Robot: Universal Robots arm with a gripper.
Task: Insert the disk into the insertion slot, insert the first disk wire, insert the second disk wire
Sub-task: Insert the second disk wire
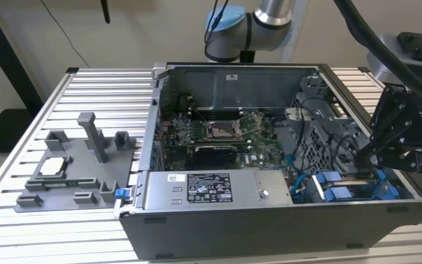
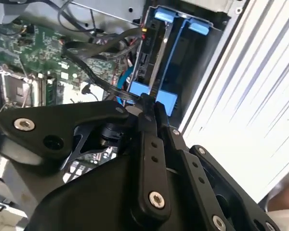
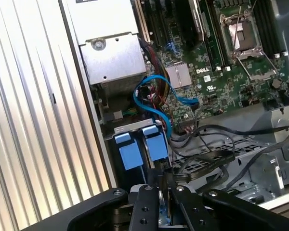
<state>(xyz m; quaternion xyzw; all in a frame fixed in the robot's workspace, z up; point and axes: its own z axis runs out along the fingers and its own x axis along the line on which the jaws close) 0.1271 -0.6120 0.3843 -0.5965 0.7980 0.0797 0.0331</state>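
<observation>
The disk (image 1: 350, 190) lies in its bright blue carrier inside the insertion slot (image 1: 321, 151), a grey perforated bay at the exterior view's right end of the open case. The carrier's blue tabs (image 3: 139, 149) show in both wrist views (image 2: 176, 62). My gripper (image 1: 368, 162) hangs right above that bay. Its fingers (image 2: 151, 144) are together at the tips, shut on the end of a black disk wire (image 2: 94, 72) that runs back toward the motherboard. In the first wrist view my gripper (image 3: 163, 177) holds the same black wire (image 3: 207, 159) just beside the blue tabs.
A silver power supply (image 1: 218, 190) fills the case's front, with the green motherboard (image 1: 218, 132) behind it. A loose blue cable (image 3: 156, 103) loops near the bay. A grey fixture plate (image 1: 79, 170) holding parts sits on the slatted table (image 1: 20, 220) at the exterior view's left.
</observation>
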